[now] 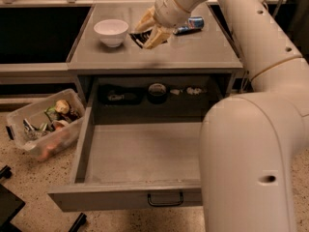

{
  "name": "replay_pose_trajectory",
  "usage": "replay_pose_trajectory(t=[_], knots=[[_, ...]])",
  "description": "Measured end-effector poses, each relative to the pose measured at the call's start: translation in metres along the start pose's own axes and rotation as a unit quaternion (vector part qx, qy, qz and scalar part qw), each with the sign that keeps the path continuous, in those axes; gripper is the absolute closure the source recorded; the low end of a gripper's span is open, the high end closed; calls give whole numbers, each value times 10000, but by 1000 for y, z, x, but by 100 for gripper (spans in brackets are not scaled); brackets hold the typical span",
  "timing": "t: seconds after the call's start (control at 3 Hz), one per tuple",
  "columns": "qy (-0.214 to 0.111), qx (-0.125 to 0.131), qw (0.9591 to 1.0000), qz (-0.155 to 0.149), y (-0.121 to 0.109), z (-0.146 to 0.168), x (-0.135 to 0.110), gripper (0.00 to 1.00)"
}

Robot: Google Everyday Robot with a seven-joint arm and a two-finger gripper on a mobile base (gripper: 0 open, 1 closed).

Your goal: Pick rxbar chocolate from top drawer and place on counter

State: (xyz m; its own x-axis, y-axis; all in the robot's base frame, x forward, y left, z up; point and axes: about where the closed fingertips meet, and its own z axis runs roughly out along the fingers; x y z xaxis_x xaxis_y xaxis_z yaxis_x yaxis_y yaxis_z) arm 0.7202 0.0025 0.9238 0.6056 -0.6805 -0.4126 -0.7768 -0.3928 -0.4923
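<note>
my gripper [148, 32] hangs just right of the bowl [111, 31], above the desk [198, 52], jaws clenched on the snack bar [137, 38].

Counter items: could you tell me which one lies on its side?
The blue soda can; the white bowl stands upright. The gripper holds the rxbar chocolate between them.

Your landmark is the grey metal cabinet [154, 70]. It stands on a speckled terrazzo floor [29, 178]. Left of it you see a wide black recessed panel [38, 33] with a grey ledge [34, 70] below. On the floor at its left sits a clear plastic bin [67, 132] of clutter. A black chair base [7, 207] lies further forward. The gripper [145, 34] hangs above the cabinet's top, clamped on the rxbar chocolate [136, 38].
</note>
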Motion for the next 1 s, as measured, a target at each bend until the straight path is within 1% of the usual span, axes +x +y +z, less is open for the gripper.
replay_pose_trajectory(t=[0.33, 0.67, 1.0], knots=[[286, 557, 9978, 202, -32, 1, 44, 100], [405, 814, 9942, 575, -43, 11, 78, 100], [441, 575, 9924, 995, -31, 33, 96, 100]])
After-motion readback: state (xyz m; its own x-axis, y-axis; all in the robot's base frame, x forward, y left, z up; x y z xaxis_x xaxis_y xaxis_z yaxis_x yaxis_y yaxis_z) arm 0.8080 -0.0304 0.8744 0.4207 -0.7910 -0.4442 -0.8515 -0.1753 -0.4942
